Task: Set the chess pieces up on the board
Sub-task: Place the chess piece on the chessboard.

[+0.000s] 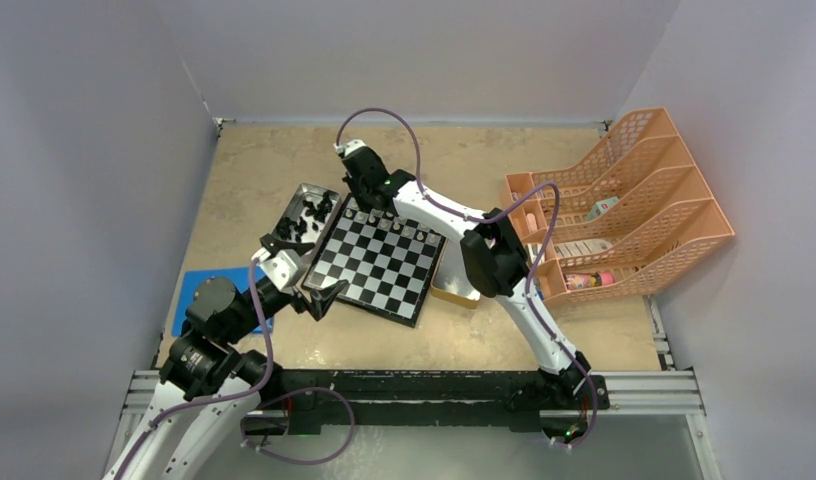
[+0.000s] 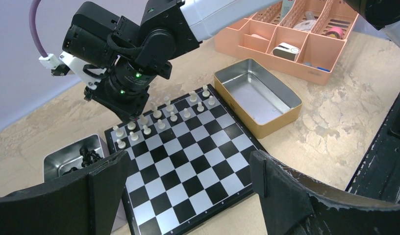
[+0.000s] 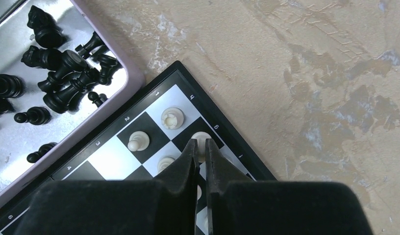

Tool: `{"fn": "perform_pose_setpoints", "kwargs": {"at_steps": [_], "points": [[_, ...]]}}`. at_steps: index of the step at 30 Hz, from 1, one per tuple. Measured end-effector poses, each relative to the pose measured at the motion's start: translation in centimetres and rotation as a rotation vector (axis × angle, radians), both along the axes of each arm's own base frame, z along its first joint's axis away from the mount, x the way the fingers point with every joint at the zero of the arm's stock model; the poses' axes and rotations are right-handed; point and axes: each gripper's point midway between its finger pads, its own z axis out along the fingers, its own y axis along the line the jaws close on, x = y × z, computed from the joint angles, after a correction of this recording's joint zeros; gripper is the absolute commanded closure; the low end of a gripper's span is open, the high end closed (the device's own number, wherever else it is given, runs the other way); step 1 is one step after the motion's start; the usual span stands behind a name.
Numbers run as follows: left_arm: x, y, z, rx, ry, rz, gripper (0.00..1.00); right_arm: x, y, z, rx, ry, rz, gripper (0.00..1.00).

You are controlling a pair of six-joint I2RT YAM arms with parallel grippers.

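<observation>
Silver tray [image 2: 65, 157], gold tin [image 2: 266, 128] — flanking board [image 2: 188, 171]

On the board [image 3: 97, 143] rim, numerals 1, 2, 3, 4 and 6 run toward eight o'clock; marks along the adjoining rim illegible.

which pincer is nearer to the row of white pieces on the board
Right. The right pincer is at the white pieces, tips shut over the board's far-left corner. The left pincer hangs open by the board's near-left edge, apart from them.
</observation>
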Motion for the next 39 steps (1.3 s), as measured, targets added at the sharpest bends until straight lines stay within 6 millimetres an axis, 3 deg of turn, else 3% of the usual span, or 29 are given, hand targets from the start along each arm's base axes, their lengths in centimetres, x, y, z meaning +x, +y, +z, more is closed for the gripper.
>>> {"fn": "perform_pose_setpoints", "kwargs": {"at_steps": [11, 23, 27, 35, 37, 39], "points": [[0.1, 0.2, -0.3, 0.006, 0.01, 0.01, 0.07, -0.3, 0.0, -0.4, -0.007, 0.017, 0.016, 0.69], [0.5, 0.3, -0.6, 0.012, 0.027, 0.031, 0.07, -0.1, -0.3, 0.4, -0.002, 0.007, -0.008, 0.59], [1.2, 0.8, -1.0, -0.01, 0.068, 0.087, 0.07, -0.8, -1.7, 3.4, 0.024, -0.012, -0.051, 0.59], [2.6, 1.6, -2.0, -0.053, 0.17, 0.199, 0.07, -4.8, -6.3, 14.3, 0.221, -0.102, -0.17, 0.63], [2.8, 1.5, -2.3, -0.058, 0.196, 0.213, 0.07, -6.2, -7.8, 15.4, 0.26, -0.106, -0.202, 0.63], [3.0, 1.4, -2.8, -0.064, 0.233, 0.221, 0.07, -8.2, -9.8, 15.2, 0.291, -0.092, -0.235, 0.63]]}}
